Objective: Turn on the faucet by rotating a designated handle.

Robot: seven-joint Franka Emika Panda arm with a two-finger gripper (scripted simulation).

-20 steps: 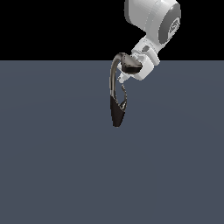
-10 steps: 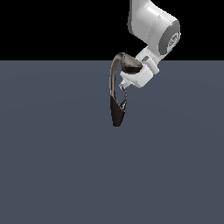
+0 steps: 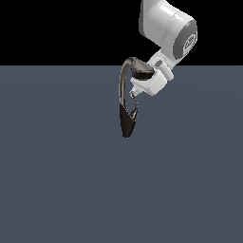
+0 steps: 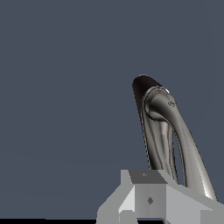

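Faucet (image 3: 125,102) stands near the middle-top of the grey floor (image 3: 61,180) in the exterior view, dark cone base low, arched neck going up and curling toward the exterior view's right into the flat spout head. Handle (image 3: 135,113) is a thin curved silvery lever off the base, on the exterior view's right of the neck, long axis roughly upright along the base. Gripper (image 3: 134,96) comes in from the upper right of that view, under the spout head, tips just above the handle's upper end and close beside the neck; touching or not, can't tell. Handle lies just below the tips, so the next push probably goes down and sideways on it. Jaw state: can't tell, fingers too small; the wrist view shows only the grey gripper body (image 4: 151,201) beside the neck.
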